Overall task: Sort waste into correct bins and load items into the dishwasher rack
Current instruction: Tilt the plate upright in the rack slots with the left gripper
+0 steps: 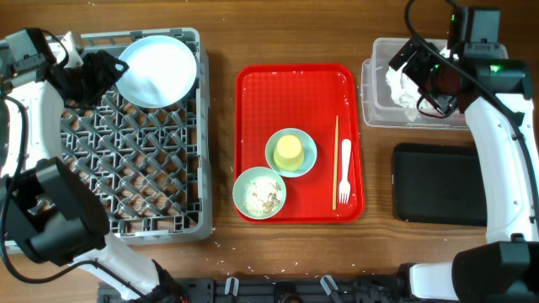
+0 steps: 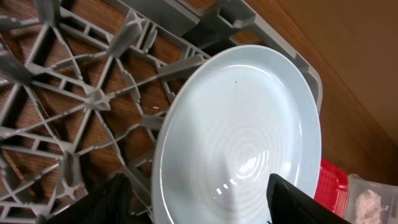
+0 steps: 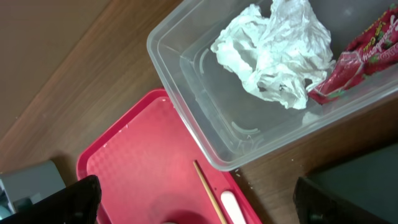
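Observation:
A white plate (image 1: 157, 70) leans tilted among the pegs in the far right corner of the grey dishwasher rack (image 1: 194, 168). My left gripper (image 1: 108, 71) is just left of it. In the left wrist view the plate (image 2: 242, 130) fills the middle of the frame and the left gripper (image 2: 199, 208) is open, its fingers spread either side of the lower rim. My right gripper (image 1: 407, 67) hangs open over the clear tub (image 1: 370, 101). A crumpled napkin (image 3: 273, 46) and a red wrapper (image 3: 360, 53) lie in the tub (image 3: 186, 93). The right gripper (image 3: 208, 202) holds nothing.
The red tray (image 1: 253, 101) holds a teal bowl (image 1: 307, 160) with a yellow cup (image 1: 290, 149) in it. A second teal bowl (image 1: 259, 192) holds rice scraps. A wooden stick (image 1: 335, 160) and a white fork (image 1: 344, 172) lie beside them. A black tray (image 1: 440, 183) is at the right.

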Motion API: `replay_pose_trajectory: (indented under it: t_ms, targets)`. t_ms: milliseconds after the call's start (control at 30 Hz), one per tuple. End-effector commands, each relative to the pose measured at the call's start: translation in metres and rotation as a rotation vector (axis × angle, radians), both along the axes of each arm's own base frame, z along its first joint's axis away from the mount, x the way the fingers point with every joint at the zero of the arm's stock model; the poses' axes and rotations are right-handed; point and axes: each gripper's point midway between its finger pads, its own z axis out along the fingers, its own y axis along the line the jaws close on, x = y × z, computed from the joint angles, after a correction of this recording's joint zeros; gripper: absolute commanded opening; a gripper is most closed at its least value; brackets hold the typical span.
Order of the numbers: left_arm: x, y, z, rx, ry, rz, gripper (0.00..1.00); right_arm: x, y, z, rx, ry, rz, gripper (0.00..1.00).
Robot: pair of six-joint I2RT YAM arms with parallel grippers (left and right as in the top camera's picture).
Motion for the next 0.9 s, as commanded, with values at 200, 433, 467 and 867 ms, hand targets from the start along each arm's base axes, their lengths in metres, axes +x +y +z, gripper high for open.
replay_pose_trajectory:
  t_ms: [200,433,467,867]
  targets:
    - [0.013,-0.003,-0.028,-0.039,-0.010,-0.045,0.62,-0.003,0.004,-0.005,0.014,0.019,0.003,1.00]
    - [0.011,-0.001,-0.054,0.009,0.065,-0.028,0.38,-0.007,0.004,-0.009,0.013,0.039,0.004,1.00]
    - [0.010,0.001,-0.056,0.021,0.076,-0.021,0.33,-0.007,0.004,-0.010,0.013,0.041,0.005,1.00]
    - [0.010,0.001,-0.017,0.038,0.009,0.003,0.04,-0.006,0.004,-0.010,-0.002,0.035,0.022,1.00]
